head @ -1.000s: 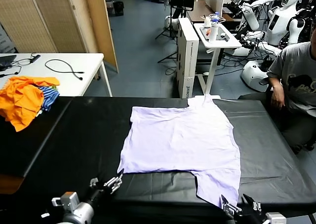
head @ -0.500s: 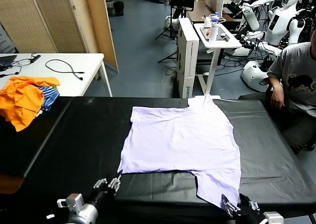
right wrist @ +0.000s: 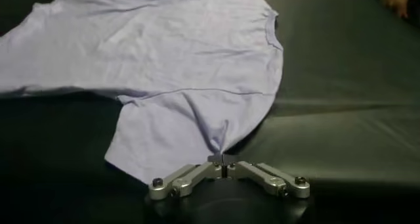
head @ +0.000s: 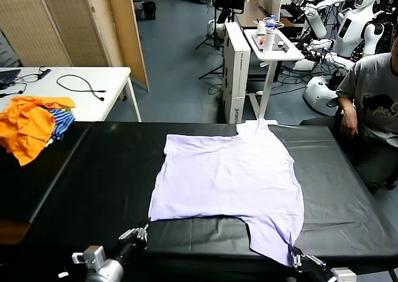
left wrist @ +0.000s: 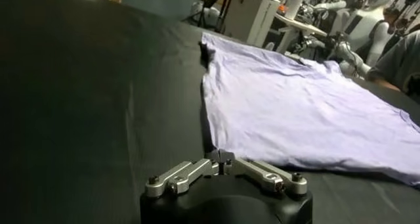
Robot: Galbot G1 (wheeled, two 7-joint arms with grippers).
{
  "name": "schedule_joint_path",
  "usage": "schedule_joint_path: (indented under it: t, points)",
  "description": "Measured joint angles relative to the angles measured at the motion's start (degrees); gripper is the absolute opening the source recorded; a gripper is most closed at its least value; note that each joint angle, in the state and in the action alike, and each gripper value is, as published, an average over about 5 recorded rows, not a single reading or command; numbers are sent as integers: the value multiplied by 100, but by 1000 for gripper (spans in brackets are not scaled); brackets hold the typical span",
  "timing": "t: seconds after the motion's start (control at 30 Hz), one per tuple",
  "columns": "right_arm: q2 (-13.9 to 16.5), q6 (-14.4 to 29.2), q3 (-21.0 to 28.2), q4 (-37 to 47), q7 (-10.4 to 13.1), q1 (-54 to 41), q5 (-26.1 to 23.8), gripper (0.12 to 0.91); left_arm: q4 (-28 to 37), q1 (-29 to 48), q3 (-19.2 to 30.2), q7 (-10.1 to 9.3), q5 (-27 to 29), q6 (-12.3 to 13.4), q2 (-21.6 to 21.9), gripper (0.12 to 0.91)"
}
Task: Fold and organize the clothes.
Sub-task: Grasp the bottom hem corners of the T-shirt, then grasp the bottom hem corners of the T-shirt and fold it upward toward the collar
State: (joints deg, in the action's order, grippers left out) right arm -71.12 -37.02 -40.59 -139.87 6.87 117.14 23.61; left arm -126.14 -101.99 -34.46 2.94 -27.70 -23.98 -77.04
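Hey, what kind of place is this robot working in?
Most likely a robotics lab or workshop: white humanoid robots stand at the back, a cart holds bottles, and a lavender T-shirt lies spread on a black-covered work table.

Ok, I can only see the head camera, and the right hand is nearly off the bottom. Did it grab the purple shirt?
Observer: Yes. The right wrist view shows the right hand shut on the edge of the sleeve of the T-shirt. The cloth bunches into a little peak at its tips.
Operator: And the left hand?
Observer: The left hand is shut too, with its tips right at the hem corner. Some cloth is caught between them.
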Motion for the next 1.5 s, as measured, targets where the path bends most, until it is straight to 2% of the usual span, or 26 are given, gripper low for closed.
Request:
schedule_joint_path:
  t: [0.3, 0.57, 0.73, 1.13, 1.5]
  points:
    - [26, 223, -68, -237, 50, -27, 219, 140, -503, -569, -261, -11, -24, 21, 161, 144]
    - [193, 450, -81, -91, 113, -651, 690, 140, -644, -425, -272, -43, -111, 193, 15, 144]
    - [413, 535, 77, 206, 237, -1315, 862, 140, -484, -58, -220, -66, -273, 273, -28, 144]
    - [1021, 787, 598, 1565, 223, -2861, 1028, 140, 218, 1073, 5, -73, -293, 410, 55, 144]
    - [1146, 739, 988, 2388, 236, -3862, 1046, 140, 920, 1576, 102, -48, 12, 491, 184, 144]
